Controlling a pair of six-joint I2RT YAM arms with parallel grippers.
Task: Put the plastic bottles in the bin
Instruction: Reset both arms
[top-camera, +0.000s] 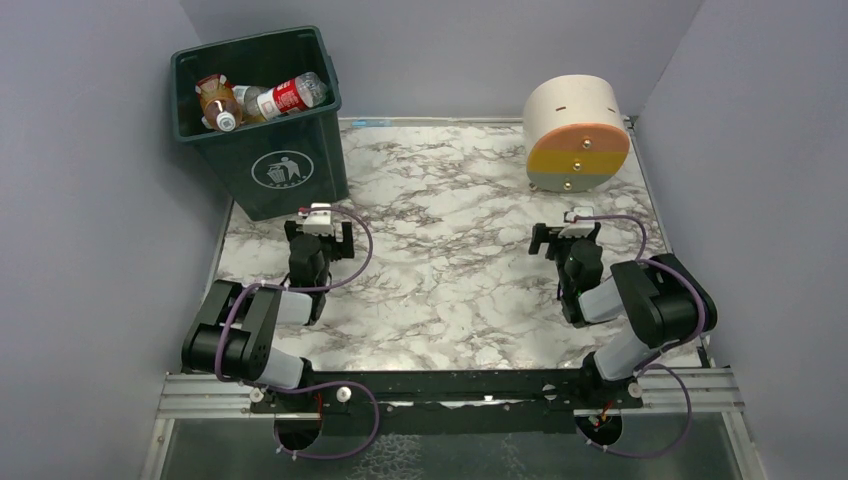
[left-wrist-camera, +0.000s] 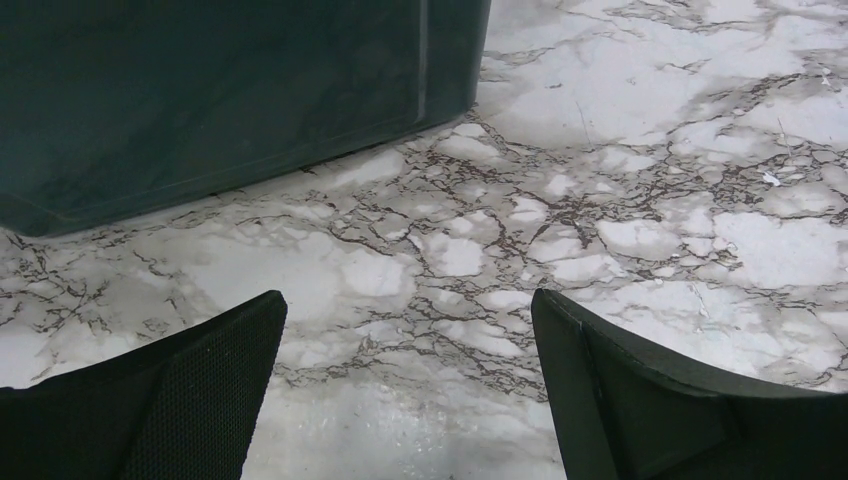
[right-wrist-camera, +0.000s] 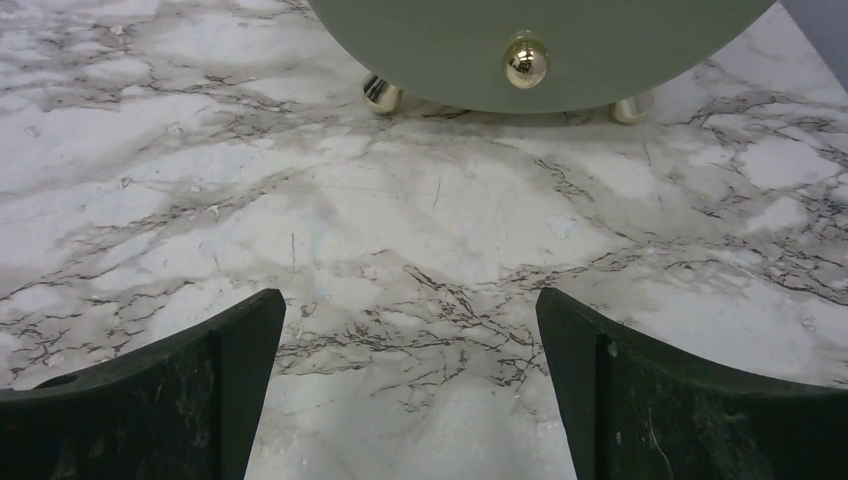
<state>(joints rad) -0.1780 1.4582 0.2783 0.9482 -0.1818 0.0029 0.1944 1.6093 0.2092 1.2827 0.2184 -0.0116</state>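
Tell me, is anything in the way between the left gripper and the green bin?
No, nothing visible. Only marble table lies between the open left gripper and the bin, which already holds plastic bottles.

Both arms are sitting folded low at the near side, the left gripper (top-camera: 323, 230) and right gripper (top-camera: 566, 233) pointing far, jaws spread wide, holding nothing.

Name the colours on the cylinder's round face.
Cylinder face: orange, yellow, grey bands; top external view.
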